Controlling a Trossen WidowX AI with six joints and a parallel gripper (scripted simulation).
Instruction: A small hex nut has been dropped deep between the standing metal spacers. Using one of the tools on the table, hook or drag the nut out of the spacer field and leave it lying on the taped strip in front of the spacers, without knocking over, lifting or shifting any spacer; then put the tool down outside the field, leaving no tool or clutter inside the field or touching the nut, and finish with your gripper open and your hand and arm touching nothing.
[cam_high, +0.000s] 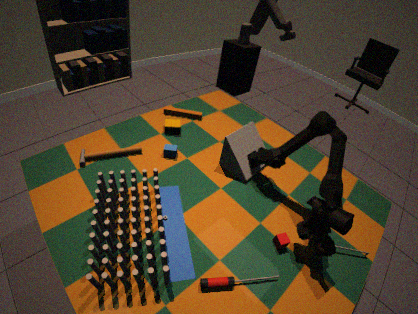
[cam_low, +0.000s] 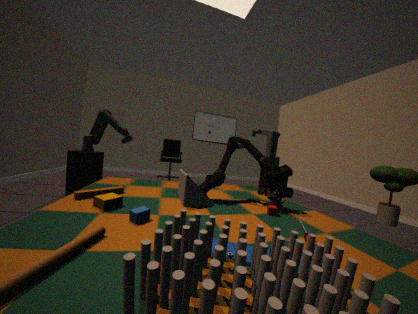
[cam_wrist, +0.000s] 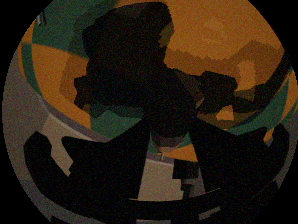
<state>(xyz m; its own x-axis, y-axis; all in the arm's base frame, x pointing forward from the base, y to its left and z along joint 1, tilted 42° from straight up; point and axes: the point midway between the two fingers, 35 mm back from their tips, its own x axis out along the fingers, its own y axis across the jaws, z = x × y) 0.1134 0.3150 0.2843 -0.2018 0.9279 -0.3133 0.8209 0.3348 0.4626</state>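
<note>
With the claw (cam_high: 256, 161) clenched on what looks like a tool with a thin, pale shaft near the red cube, carry it high and left, then enter low between spacers (cam_high: 125, 220) toward the nut (cam_high: 159, 218) at the field's right edge, by the strip (cam_high: 176, 235).
</note>
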